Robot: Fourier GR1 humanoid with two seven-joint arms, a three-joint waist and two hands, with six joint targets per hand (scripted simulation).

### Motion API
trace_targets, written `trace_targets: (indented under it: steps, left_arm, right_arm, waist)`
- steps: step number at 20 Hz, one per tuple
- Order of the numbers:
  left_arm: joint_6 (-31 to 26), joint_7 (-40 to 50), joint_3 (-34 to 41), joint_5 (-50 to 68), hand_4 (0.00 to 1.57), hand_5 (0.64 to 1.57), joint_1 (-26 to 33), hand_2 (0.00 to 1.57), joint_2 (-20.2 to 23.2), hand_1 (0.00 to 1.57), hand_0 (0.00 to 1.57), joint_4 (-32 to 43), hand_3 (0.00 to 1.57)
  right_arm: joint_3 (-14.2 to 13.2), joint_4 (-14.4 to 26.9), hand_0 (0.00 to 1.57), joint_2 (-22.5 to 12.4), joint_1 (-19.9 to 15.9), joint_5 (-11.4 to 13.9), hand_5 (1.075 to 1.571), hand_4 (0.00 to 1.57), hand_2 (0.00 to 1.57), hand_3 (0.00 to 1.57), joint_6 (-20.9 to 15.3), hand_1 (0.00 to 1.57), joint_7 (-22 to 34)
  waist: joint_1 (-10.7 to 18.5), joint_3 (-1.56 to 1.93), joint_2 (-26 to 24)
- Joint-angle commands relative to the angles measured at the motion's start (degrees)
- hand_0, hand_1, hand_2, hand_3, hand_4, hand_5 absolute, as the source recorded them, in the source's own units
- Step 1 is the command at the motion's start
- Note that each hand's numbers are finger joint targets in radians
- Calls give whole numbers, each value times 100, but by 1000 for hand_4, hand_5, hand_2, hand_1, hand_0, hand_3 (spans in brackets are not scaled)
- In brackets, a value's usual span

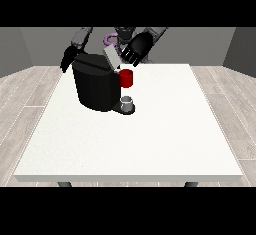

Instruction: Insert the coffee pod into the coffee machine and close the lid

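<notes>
One coffee machine (95,86), lid (111,58) raised, two hands

The coffee machine (95,86) is a black, boxy body standing upright. At its top, on the side toward the view's right, its grey lid (111,57) is raised and tilted (not shut). Just below the lid, against the machine's right face, sits a red cylindrical part (127,78); whether this is the coffee pod cannot be told.

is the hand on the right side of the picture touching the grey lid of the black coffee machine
Cannot tell. In the front view, the hand at the view's right is close beside the raised grey lid; contact isn't plain.
</notes>
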Motion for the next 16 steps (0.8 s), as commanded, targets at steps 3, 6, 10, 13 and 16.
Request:
trace_targets:
  steps: [3,6,10,13,16]
  left_arm:
    - [-3,-215,0,-82,461,1571,-158,1258,202,1188,1188,146,1219]
    - [-259,-76,39,1,464,1571,-409,1260,188,1195,1195,118,1229]
    - [-150,-236,-46,-49,425,1571,-169,1290,28,1251,1251,190,1217]
    - [-224,-51,-101,-14,439,1571,-300,1245,-269,1200,1200,124,1209]
    - [-150,-52,19,-35,420,1571,-453,1248,-62,1192,1192,285,1202]
  right_arm:
    - [3,-115,0,21,-48,132,1571,60,0,0,-188,0,-128]
    - [-294,154,0,-147,-79,-130,1571,100,0,0,-2,0,-279]
    - [-288,116,0,-237,-87,-16,1571,0,0,0,-46,0,40]
    - [-426,417,0,-161,-166,-110,1571,223,0,0,-120,0,-156]
    - [-233,239,0,-100,-192,84,1571,33,0,0,-218,0,-141]
  waist:
    - [-43,0,337]
    - [41,3,331]
    - [129,1,206]
    - [278,3,232]
    - [97,1,405]
